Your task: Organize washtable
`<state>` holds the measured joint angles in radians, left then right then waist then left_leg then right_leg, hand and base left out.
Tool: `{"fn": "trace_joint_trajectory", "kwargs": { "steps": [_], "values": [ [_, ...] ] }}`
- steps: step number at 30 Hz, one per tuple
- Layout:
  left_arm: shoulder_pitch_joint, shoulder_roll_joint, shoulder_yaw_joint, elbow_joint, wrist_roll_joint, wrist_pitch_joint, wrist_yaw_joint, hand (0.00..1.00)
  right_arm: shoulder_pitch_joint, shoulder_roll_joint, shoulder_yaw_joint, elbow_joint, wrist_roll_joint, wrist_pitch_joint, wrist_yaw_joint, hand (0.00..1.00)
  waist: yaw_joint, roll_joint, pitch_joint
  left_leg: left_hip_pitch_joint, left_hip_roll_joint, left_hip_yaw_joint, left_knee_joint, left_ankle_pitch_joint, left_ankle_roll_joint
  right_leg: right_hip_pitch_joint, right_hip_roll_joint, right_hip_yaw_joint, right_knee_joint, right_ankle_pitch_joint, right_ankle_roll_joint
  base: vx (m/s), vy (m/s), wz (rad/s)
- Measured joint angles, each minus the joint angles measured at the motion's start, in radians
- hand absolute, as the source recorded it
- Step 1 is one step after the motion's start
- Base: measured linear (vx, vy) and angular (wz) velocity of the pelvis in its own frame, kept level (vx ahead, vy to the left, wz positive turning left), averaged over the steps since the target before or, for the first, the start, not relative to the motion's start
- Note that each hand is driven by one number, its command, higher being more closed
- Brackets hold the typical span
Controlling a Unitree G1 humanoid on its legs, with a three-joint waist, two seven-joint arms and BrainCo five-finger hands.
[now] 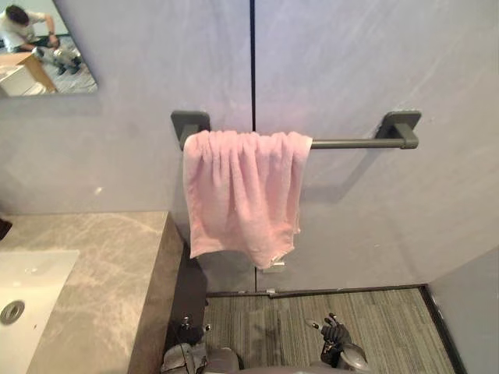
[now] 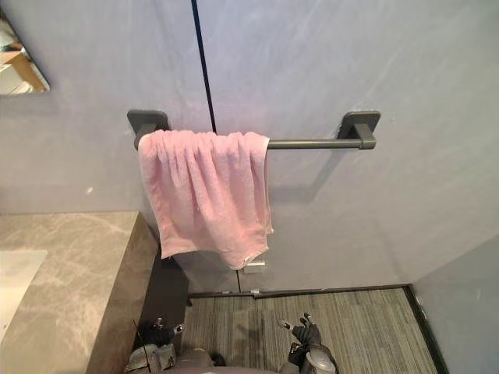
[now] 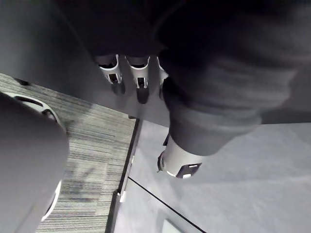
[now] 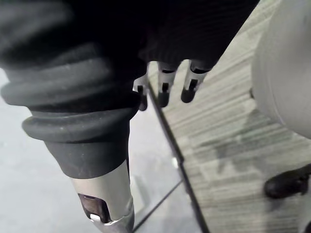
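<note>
- One pink towel (image 1: 242, 195) hangs over the left end of a dark grey towel rail (image 1: 359, 142), on the wall to the right of the washtable and above the floor.
- It is bunched into vertical folds where it crosses the bar. Its long axis runs straight down, and the lower hem slants so that the lowest corner is on the right.
- The rail runs left to right across the grey wall (image 1: 390, 62), with a bracket at each end. Its right half is bare.
- A small white patch (image 1: 274, 266) sits just under the towel's lowest corner. I cannot tell whether it is a label or a fitting on the wall, and any print on it is too small to read.
- The washtable (image 1: 109, 257) is a grey marbled counter at the left, with a white basin (image 1: 35, 284) sunk into it and a round drain (image 1: 12, 312) near the edge of the view.
- A mirror (image 1: 43, 51) at the far left shows a person (image 1: 19, 29) reflected, seated by a wooden table.
- The left hand (image 3: 140, 77) hangs low by the counter's side above the striped carpet (image 1: 382, 323). Its fingers are straight and spread from the thumb, and it holds nothing.
- The right hand (image 1: 335, 336) hangs low on the right, well below the towel. Its fingers (image 4: 164, 86) are loose and apart, and it is empty.
</note>
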<state>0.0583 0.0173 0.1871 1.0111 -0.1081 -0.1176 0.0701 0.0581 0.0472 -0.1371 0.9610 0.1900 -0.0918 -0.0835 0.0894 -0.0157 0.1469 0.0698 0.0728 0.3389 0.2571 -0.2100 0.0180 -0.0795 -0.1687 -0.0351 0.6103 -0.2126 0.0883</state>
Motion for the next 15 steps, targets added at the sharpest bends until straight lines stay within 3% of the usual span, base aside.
{"fn": "trace_joint_trajectory", "kwargs": {
  "steps": [3, 4, 6, 9, 15],
  "values": [
    [0.002, 0.008, -0.001, 0.001, 0.0, -0.002, 0.0, 0.0, 0.005, 0.001, 0.013, 0.006, 0.0, -0.003, 0.0, 0.0, -0.004, -0.016, -0.007, 0.016, -0.009, -0.046, -0.012, -0.007, -0.011, -0.02, 0.017, -0.012, -0.086, -0.019, -0.014, 0.1, -0.047, 0.5],
    [0.002, 0.015, -0.001, 0.002, 0.0, -0.003, 0.001, 0.0, 0.007, 0.002, 0.016, 0.009, 0.001, -0.006, 0.001, 0.0, -0.009, -0.035, -0.015, 0.006, -0.027, -0.071, -0.006, -0.006, -0.027, -0.021, 0.028, 0.018, -0.179, 0.04, -0.022, 0.16, -0.096, 0.62],
    [0.002, 0.005, -0.022, 0.022, 0.0, -0.002, 0.006, 0.0, 0.004, -0.005, 0.01, 0.019, 0.001, -0.009, 0.0, 0.0, -0.013, -0.008, -0.026, 0.004, -0.02, -0.102, -0.009, 0.002, -0.043, 0.008, 0.036, 0.001, -0.234, 0.025, -0.011, 0.19, -0.093, 0.39],
    [0.001, -0.01, -0.028, 0.021, 0.0, -0.002, 0.008, 0.0, -0.002, -0.018, 0.006, 0.029, 0.006, -0.009, 0.0, 0.0, -0.018, 0.01, -0.03, -0.001, 0.0, -0.125, -0.017, 0.006, -0.05, 0.043, 0.065, -0.024, -0.297, 0.043, -0.024, 0.16, -0.072, 0.11],
    [-0.001, -0.007, -0.028, 0.018, -0.008, -0.009, 0.025, 0.0, 0.009, -0.023, -0.018, 0.037, 0.007, -0.009, -0.004, 0.0, -0.019, 0.004, -0.035, 0.048, 0.014, -0.169, -0.083, 0.029, -0.067, 0.145, 0.087, -0.074, -0.437, 0.091, -0.032, 0.09, -0.03, 0.13]
  ]
}}
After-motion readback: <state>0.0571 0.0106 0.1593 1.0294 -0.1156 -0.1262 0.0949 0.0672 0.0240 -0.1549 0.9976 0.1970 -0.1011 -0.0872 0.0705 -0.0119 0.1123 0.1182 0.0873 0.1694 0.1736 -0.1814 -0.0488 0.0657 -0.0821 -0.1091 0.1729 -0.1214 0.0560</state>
